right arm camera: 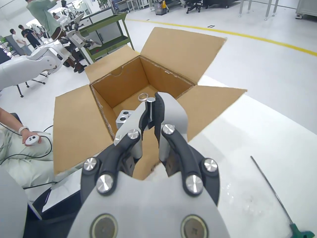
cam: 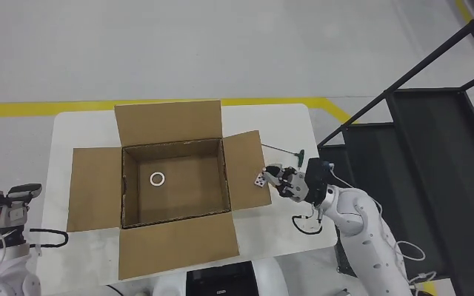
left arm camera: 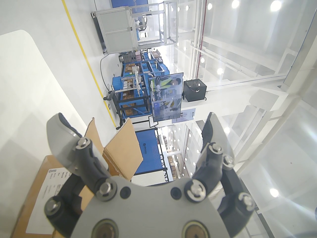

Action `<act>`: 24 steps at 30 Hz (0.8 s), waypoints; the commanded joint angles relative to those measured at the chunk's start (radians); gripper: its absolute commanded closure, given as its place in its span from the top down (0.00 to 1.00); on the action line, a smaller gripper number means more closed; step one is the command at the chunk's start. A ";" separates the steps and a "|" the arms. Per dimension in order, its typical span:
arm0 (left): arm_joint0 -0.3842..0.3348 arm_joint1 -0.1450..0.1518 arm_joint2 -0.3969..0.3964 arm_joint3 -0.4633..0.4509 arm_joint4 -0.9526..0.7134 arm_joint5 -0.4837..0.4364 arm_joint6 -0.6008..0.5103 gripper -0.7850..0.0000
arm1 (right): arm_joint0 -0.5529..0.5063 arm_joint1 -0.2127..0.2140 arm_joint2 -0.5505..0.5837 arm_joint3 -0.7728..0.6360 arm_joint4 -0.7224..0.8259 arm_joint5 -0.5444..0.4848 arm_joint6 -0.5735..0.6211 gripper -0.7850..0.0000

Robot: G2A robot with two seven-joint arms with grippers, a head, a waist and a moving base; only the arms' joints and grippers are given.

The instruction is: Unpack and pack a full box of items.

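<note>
The open brown cardboard box [cam: 169,122] stands on the white table [cam: 285,126] with flaps splayed, giving access from above. The right gripper [right arm camera: 151,105] pinches the silver two-holed metal block [right arm camera: 123,118] by its pin above the side flap, likely to carry it across the rim. The left gripper [left arm camera: 135,120] hangs spread wide, and a small metal ring [cam: 157,178] lies inside.

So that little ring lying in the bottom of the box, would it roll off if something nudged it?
Probably not: the ring lies flat on the floor of the box, so a nudge would likely slide it rather than roll it. It looks metallic and thin, so probably stiff, light, and awkward to pinch from above.
</note>
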 commanded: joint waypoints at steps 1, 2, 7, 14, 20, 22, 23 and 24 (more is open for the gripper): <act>0.000 0.000 0.000 0.000 0.000 0.000 0.000 1.00 | -0.020 0.007 0.018 0.028 -0.025 0.000 -0.094 0.00; 0.000 0.000 0.000 0.000 0.000 0.000 0.000 1.00 | -0.030 0.010 0.026 0.044 -0.038 0.000 -0.130 0.00; 0.000 0.000 0.000 0.000 0.000 0.000 0.000 1.00 | -0.054 0.023 0.050 0.130 -0.083 0.000 -0.242 0.00; 0.000 0.000 0.000 0.000 0.000 0.000 0.000 1.00 | -0.013 0.025 0.020 0.262 -0.039 0.102 -0.106 0.00; 0.000 0.000 0.000 0.000 0.000 0.000 0.000 1.00 | 0.057 0.027 -0.014 0.362 0.019 0.153 0.025 0.00; 0.000 0.000 0.000 0.000 0.000 0.000 0.000 1.00 | 0.079 0.029 -0.023 0.392 0.016 0.172 0.071 0.00; 0.000 0.000 0.000 0.000 0.000 0.000 0.000 1.00 | 0.087 0.030 -0.029 0.402 0.012 0.173 0.096 0.00; 0.000 0.000 0.000 0.000 0.000 0.000 0.000 1.00 | 0.094 0.031 -0.031 0.415 0.013 0.175 0.111 0.00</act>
